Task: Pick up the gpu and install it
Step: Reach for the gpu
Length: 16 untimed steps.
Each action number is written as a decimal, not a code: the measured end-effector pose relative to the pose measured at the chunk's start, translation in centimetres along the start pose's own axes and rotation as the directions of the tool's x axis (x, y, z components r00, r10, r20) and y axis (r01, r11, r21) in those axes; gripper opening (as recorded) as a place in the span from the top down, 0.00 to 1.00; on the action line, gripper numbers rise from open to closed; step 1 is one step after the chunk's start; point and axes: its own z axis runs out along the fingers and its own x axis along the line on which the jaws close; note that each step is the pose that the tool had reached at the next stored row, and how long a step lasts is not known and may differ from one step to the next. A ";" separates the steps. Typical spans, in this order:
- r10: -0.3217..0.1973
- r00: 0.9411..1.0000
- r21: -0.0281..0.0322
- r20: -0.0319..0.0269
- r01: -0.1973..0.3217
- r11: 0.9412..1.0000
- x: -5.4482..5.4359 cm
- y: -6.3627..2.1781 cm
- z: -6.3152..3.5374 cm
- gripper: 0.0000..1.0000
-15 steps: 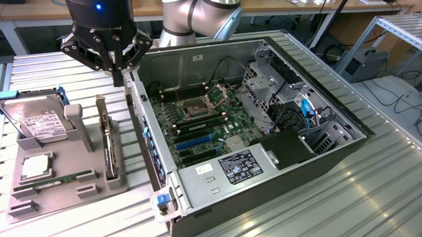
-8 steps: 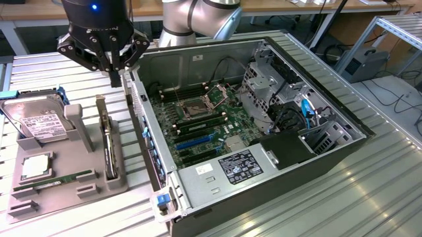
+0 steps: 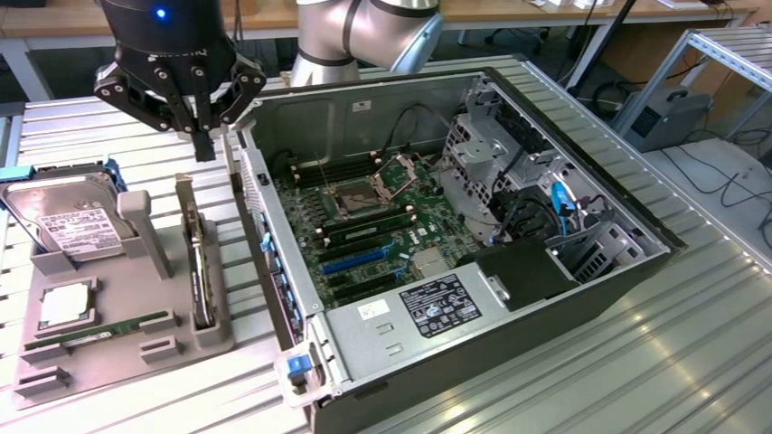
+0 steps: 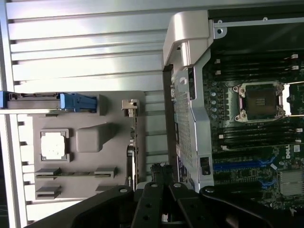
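The gpu (image 3: pixel 199 271) stands on edge in a slot of the grey holder tray (image 3: pixel 108 362), its silver bracket toward the far end. My gripper (image 3: pixel 202 143) hangs above the far end of the card, just outside the computer case's side wall, shut with nothing between its fingers. In the wrist view the gpu (image 4: pixel 133 147) appears edge-on as a thin strip beside the tray, with the black gripper (image 4: pixel 162 183) to its right. The open computer case (image 3: pixel 579 271) lies on its side, with blue expansion slots (image 3: pixel 356 260) on the motherboard.
On the tray sit a silver hard drive (image 3: pixel 72 221), a CPU (image 3: pixel 67 307) and a thin RAM stick (image 3: pixel 103 330). The case's perforated rear wall (image 4: pixel 183 128) runs close alongside the gpu. Cables and a drive cage (image 3: pixel 494 172) fill the case's far side.
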 end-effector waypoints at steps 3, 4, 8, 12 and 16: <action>0.000 1.000 0.000 0.000 0.000 1.000 0.2 -0.02 0.00 0.89; 0.000 1.000 0.000 0.000 0.000 1.000 0.3 -0.02 0.00 0.89; 0.000 1.000 0.000 0.000 0.000 1.000 0.6 -0.05 0.00 0.89; 0.000 1.000 0.000 0.000 0.000 1.000 0.9 -0.07 0.00 0.89; 0.000 1.000 0.000 0.000 0.000 1.000 1.2 -0.09 0.03 0.89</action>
